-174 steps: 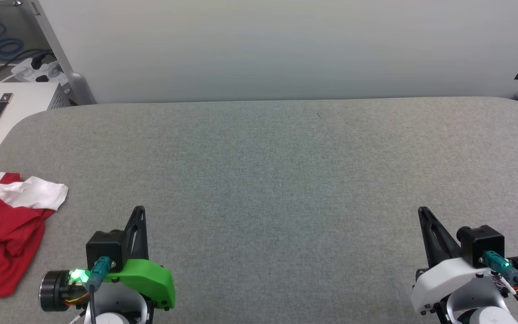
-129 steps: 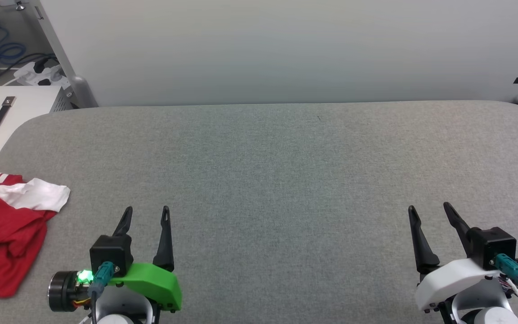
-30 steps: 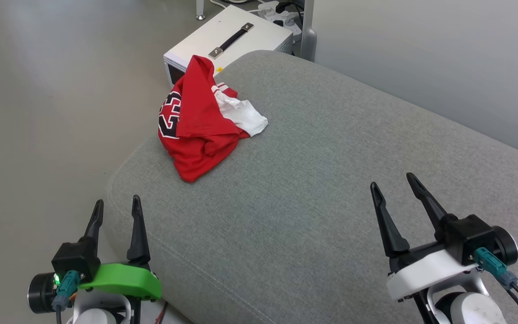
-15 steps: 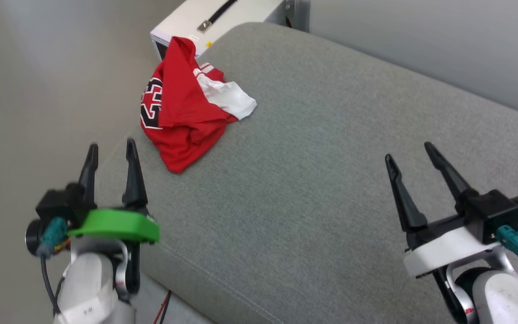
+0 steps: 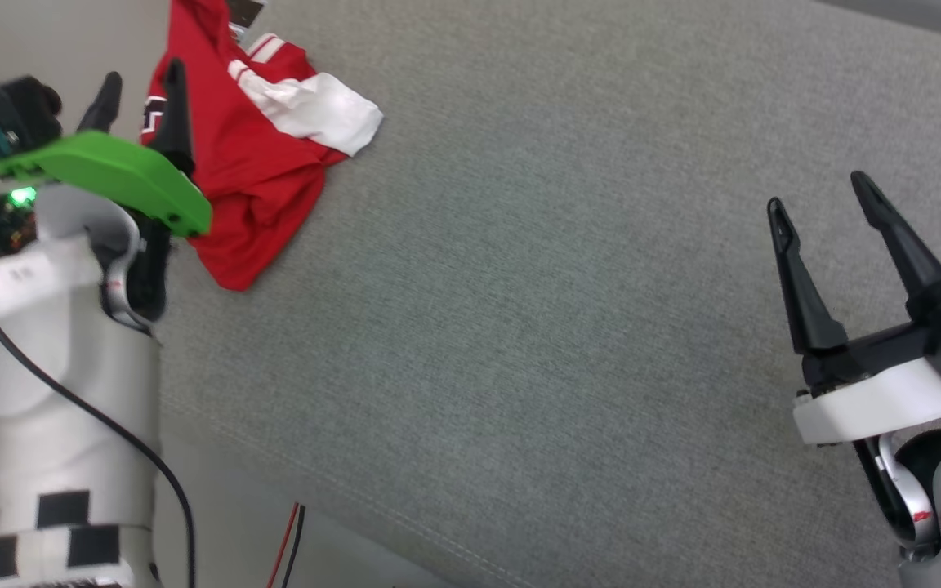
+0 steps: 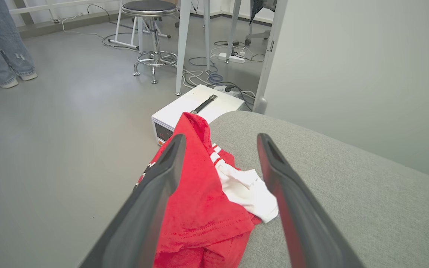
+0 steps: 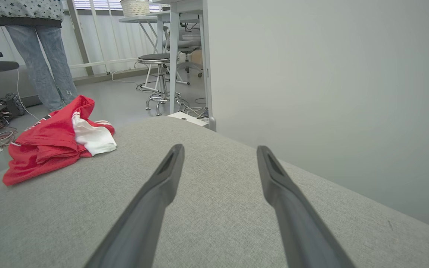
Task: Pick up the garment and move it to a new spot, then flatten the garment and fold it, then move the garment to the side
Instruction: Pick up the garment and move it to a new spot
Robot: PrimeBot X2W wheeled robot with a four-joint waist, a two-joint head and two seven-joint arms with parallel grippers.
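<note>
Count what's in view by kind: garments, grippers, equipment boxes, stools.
Red jersey shirt: 1
Grippers: 2, the left gripper and the right gripper, both open
White box with a black handle: 1
Round stool: 1
Total: 5

Listed beyond the left hand [image 6: 221, 137]: grey floor [image 6: 50, 149], round stool [image 6: 148, 5], white handled case [image 6: 179, 111], cables [image 6: 195, 75]; pale wall [image 6: 348, 74] noted rightward.

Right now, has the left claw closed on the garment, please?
No, the left claw stands wide open, not clamped on the crumpled garment.
</note>
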